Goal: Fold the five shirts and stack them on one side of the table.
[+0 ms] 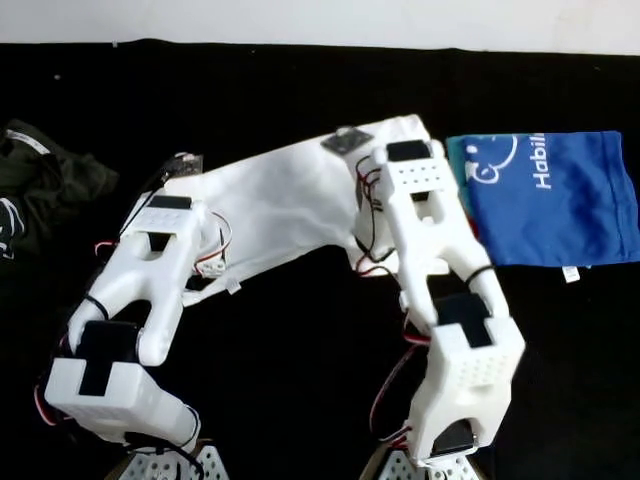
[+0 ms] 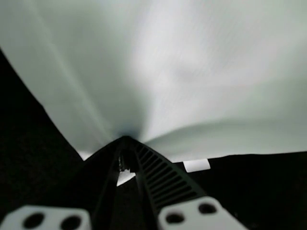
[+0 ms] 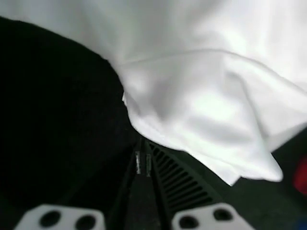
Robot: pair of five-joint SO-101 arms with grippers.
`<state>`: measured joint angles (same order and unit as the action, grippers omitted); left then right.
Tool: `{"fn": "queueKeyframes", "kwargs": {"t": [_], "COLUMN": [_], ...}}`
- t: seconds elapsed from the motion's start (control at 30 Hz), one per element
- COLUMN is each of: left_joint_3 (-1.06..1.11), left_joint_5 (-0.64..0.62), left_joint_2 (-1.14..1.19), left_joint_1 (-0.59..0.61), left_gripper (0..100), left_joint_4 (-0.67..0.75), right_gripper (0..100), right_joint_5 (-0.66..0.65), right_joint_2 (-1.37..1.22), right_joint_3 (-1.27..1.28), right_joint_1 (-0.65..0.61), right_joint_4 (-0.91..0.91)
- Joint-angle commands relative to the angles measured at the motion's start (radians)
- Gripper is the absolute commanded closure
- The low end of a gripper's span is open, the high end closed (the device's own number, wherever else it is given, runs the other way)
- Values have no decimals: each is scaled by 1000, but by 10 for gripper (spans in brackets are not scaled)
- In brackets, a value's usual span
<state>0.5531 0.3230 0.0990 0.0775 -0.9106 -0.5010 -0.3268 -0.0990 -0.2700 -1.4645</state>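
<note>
While the white shirt [image 1: 285,205] lies stretched across the middle of the black tabletop [image 1: 300,350], the left claw [image 2: 125,143] is pinched tight on its cloth at one end. The right claw [image 3: 143,146] is closed and empty just by the shirt's edge at the other end. A folded blue shirt [image 1: 550,200] lies just beside the white one, next to the right arm. A dark crumpled garment [image 1: 40,180] sits well apart, beyond the left arm.

White shirt [image 1: 280,205], blue shirt [image 1: 565,215] w/ white print, black table [image 1: 300,360].
</note>
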Motion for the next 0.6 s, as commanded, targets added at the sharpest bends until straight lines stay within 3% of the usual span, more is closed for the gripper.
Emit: {"fn": "queueKeyframes", "kwargs": {"t": [0.0,0.17,0.57], "left_joint_3": [-19,-21,-27], "left_joint_5": [-9,-9,-6], "left_joint_2": [5,10,13], "left_joint_1": [-7,-7,-7], "left_gripper": [990,990,990], "left_joint_4": [14,15,14], "right_gripper": [961,786,762], "right_joint_5": [-12,-14,-66], "right_joint_2": [65,13,-186], "right_joint_3": [-35,-33,-44], "right_joint_1": [4,-5,5], "right_joint_4": [-65,-110,10]}}
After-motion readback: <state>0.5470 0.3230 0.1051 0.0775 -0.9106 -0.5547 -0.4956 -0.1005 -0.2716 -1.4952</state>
